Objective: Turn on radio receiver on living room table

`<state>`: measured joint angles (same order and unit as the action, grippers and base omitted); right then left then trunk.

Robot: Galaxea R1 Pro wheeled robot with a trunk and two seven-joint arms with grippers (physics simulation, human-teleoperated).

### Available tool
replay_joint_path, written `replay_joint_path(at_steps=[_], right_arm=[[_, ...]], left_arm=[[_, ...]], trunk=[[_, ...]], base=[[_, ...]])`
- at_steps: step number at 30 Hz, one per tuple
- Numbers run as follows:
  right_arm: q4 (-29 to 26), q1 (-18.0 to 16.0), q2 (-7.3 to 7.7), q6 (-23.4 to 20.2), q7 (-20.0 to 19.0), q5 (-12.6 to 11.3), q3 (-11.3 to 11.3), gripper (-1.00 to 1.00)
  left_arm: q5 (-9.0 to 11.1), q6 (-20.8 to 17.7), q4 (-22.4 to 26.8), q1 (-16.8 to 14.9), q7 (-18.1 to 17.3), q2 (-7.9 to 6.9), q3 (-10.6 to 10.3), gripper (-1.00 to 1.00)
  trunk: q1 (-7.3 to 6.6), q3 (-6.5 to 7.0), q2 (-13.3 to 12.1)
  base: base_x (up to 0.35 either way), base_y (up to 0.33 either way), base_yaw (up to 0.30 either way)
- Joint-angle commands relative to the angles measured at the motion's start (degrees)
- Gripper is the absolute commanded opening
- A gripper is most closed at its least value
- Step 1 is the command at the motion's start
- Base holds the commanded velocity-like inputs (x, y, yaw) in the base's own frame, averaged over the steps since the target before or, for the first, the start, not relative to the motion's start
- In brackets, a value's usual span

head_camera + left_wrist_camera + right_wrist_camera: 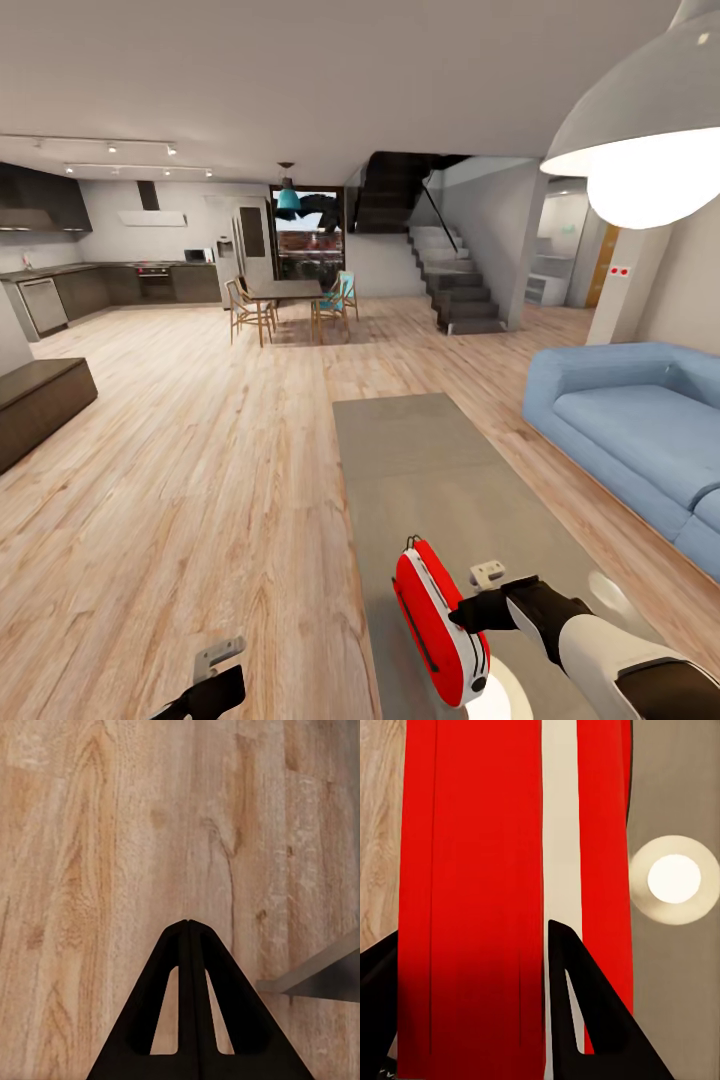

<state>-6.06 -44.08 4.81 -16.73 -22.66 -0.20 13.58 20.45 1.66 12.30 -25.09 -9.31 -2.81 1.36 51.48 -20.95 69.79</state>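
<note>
Standing at the near end of the table (430, 450) in the living room, the radio receiver (440, 625) within reach at about 6 o'clock in the head view. Resting on edge on the grey top, near its left border, long axis running from near-right to far-left, toward roughly 11 o'clock; broad red face turned left, white trim along the upper edge. Dial not visible, so impossible to tell whether already switched on.

Right pincer (470, 612) closing around the receiver's body from the right: in the right wrist view, one dark finger (585, 1020) on the white trim and the other at the far side of the red case (472, 892), so apparently holding it. Left pincer (189, 937) hanging over the plank floor (90, 832) just off the table's edge, fingers pressed together, holding nothing.

Approach and grasp looking done; finding and pressing the dial likely remaining.
</note>
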Motion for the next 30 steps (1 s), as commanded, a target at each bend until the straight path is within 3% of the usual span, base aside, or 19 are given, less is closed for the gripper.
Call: replay_joint_path(at_steps=[1, 30], right_arm=[[-0.2, 0.0, 0.03, -0.3, -0.2, -0.3, -0.1, -1.00], [-0.1, 0.0, 0.03, -0.2, -0.2, -0.3, -0.1, -1.00]], left_arm=[[0.2, 0.1, -0.1, 0.0, -0.3, 0.00, 0.1, -1.00], [0.2, 0.2, -0.1, 0.0, -0.4, 0.00, 0.1, -1.00]], trunk=[[0.22, -0.25, 0.5], [0.66, -0.60, 1.3]], base=[[0.000, 0.000, 0.000], [0.000, 0.000, 0.000]])
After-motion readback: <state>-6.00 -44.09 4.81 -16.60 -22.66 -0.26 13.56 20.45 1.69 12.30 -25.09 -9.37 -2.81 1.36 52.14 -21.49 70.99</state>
